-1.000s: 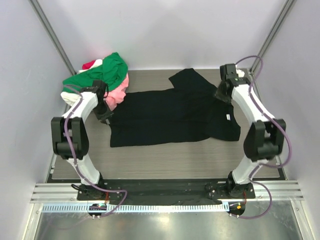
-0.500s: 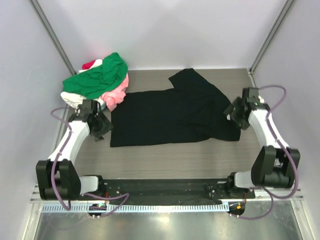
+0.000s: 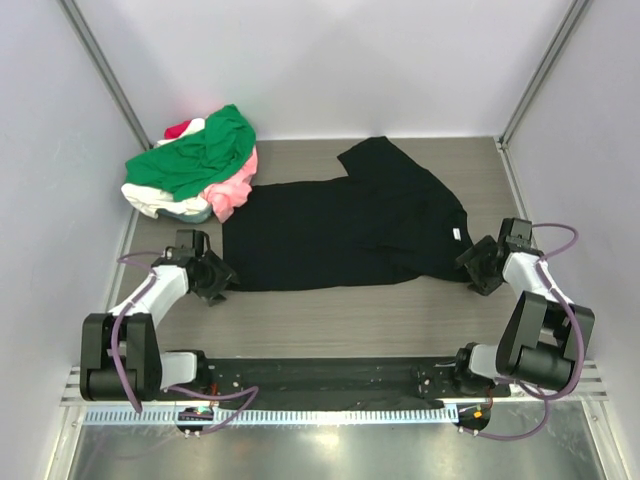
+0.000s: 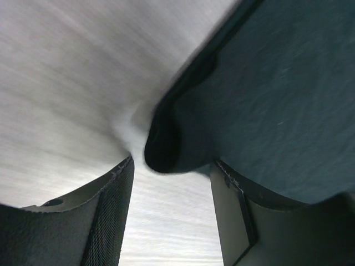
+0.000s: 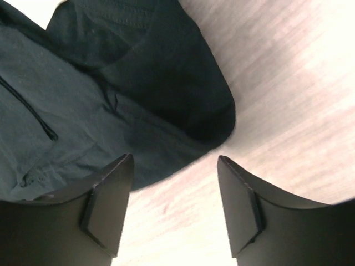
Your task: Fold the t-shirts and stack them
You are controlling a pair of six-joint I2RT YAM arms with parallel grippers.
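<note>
Relocated within the last second: both hands, drawn back from midway along the left edge (left hand) and the far side (right hand) of the black t-shirt to its two near corners, with fingers parted from shut along the way. Read as: cloth let go after spreading, near edge now lined up for a first fold.

Entry 1, left hand. Fingers moderately apart, gripping nothing. Set low over the worktop, straddling a rolled lip of hem at the near-left corner; cloth between the fingers but not pinched; contact with their inner faces not decidable.

Entry 2, right hand. Fingers likewise apart, empty. Aimed at the rounded near-right corner, cloth just ahead of the tips and apart from them, bare worktop underneath.

Entry 3, black t-shirt. Spread lengthwise across the middle of the worktop, one sleeve pointing to the far side, white tag showing toward the right end. Flat, not yet folded.

Entry 4, remaining t-shirts. Loose heap at the far-left corner, just beside the black one: green t-shirt on top, pink t-shirt at the near-right side, white t-shirt at the bottom left, red t-shirt peeking out behind. None folded, no stack begun; task judged to be at its opening stage.
</note>
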